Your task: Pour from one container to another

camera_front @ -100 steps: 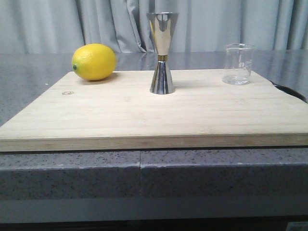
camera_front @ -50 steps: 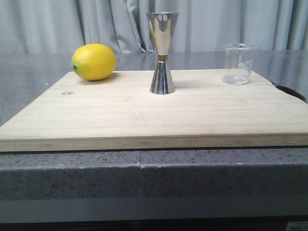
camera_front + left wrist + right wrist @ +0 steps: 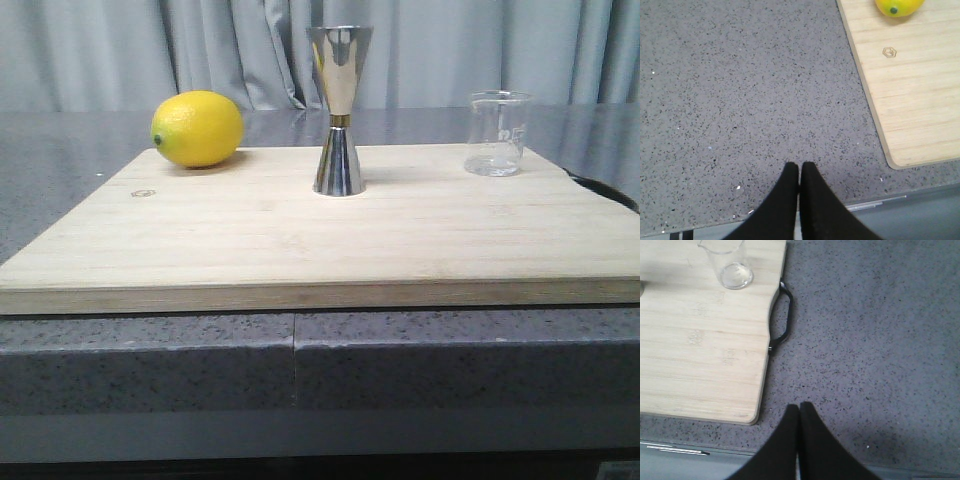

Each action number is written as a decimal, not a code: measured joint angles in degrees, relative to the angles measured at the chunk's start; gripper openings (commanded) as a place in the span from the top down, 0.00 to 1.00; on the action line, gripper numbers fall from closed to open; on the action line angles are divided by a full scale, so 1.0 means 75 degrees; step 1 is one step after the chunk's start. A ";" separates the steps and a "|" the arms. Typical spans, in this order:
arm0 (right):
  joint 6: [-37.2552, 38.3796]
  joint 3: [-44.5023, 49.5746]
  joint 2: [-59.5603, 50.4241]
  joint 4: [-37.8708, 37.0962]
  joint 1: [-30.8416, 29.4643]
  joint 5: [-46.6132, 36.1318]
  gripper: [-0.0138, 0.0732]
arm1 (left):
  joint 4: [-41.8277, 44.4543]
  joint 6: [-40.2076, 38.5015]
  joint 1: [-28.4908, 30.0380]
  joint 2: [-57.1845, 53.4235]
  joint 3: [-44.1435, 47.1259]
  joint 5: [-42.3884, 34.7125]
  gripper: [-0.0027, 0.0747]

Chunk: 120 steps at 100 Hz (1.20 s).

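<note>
The clear glass beaker (image 3: 496, 133) stands upright near the far right corner of the wooden cutting board (image 3: 320, 235), its flared lip at the rim and faint printed marks on its wall. It looks empty, though a thin film at the bottom cannot be ruled out. In the right wrist view the beaker (image 3: 730, 265) sits close to the board's edge, near the black handle (image 3: 782, 320) set into that side.

The steel jigger (image 3: 339, 110) stands upright at the middle of the board's far half, well apart from the beaker, with a thin gold band at its narrow waist. Its upper cup faces up; what it holds cannot be seen.

A yellow lemon (image 3: 197, 128) lies near the far left corner of the board, well apart from the jigger.

The left gripper (image 3: 799, 175) hangs over the bare counter beside the board's left edge, its black fingers pressed together and holding nothing. The right gripper (image 3: 799, 415) hangs over the counter beside the board's right edge, likewise closed and empty.

The board rests on a grey speckled stone counter (image 3: 150, 350). Pale grey curtains (image 3: 120, 50) hang behind it.
</note>
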 measured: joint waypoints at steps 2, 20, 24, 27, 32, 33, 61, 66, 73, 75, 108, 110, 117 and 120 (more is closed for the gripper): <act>0.0000 0.0000 0.0000 0.0000 0.0000 0.0000 0.92 | -0.0017 0.0000 0.0037 -0.0087 0.0080 -0.0081 0.99; 0.0000 0.0000 0.0000 0.0000 0.0000 0.0000 0.92 | -0.0067 0.0015 0.0775 -0.1666 0.1789 -0.2195 0.99; 0.0000 0.0000 0.0000 0.0000 0.0000 0.0000 0.92 | -0.0067 0.0015 0.0928 -0.2063 0.2238 -0.2853 0.99; 0.0000 0.0000 0.0000 0.0000 0.0000 0.0000 0.92 | -0.0067 0.0015 0.1017 -0.2326 0.2704 -0.3285 0.99; 0.0000 0.0000 0.0000 0.0000 0.0000 0.0000 0.92 | -0.0067 0.0015 0.1157 -0.2767 0.3369 -0.4020 0.99; 0.0000 0.0000 0.0000 0.0000 0.0000 0.0000 0.92 | -0.0067 0.0015 0.1193 -0.2890 0.3465 -0.4221 0.99; 0.0000 0.0000 0.0000 0.0000 0.0000 0.0000 0.92 | -0.0084 0.0015 0.1580 -0.4739 0.6164 -0.6450 0.99; 0.0000 0.0000 0.0000 0.0000 0.0000 0.0000 0.92 | -0.0084 0.0015 0.1580 -0.4916 0.6259 -0.6478 0.99; 0.0000 0.0000 0.0000 0.0000 0.0000 0.0000 0.92 | -0.0084 0.0015 0.1580 -0.5043 0.6246 -0.6709 0.99; 0.0000 0.0000 0.0000 0.0000 0.0000 0.0000 0.92 | -0.0084 0.0015 0.1580 -0.5043 0.6246 -0.6709 0.99; 0.0000 0.0000 -0.0005 0.0000 0.0000 0.0000 0.92 | -0.0139 0.0388 0.1580 -0.5043 0.6246 -0.6842 0.99; 0.0000 0.0000 -0.0005 0.0000 0.0000 0.0000 0.92 | -0.0139 0.0440 0.1580 -0.5043 0.6246 -0.6840 0.99; 0.0000 0.0000 -0.0005 0.0000 0.0000 0.0000 0.92 | -0.0334 0.0530 0.1580 -0.5043 0.6246 -0.6880 0.99; 0.0000 0.0000 -0.0005 0.0000 0.0000 0.0000 0.92 | -0.0395 0.0560 0.1580 -0.5043 0.6246 -0.6891 0.99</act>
